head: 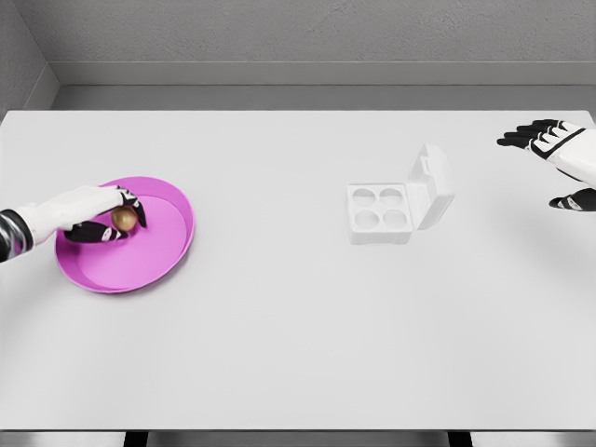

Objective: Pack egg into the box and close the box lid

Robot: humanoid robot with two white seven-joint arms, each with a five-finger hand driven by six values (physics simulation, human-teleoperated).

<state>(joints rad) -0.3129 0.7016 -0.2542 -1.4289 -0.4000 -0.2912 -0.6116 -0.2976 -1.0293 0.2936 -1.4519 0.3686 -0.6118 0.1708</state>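
The left hand [93, 216] pinches the egg [124, 219] in the plate [172, 256]. The right hand [559, 154] is spread. The box [380, 212] is open with no egg in it.

The left hand [88, 212] partly hides the egg [122, 219]; both forearms are cut off by the edges.

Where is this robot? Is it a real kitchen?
Probably not: it looks like a computer-simulated test room. There is only a plain white table against bare grey walls, holding a pink plate, an egg and an open egg box.
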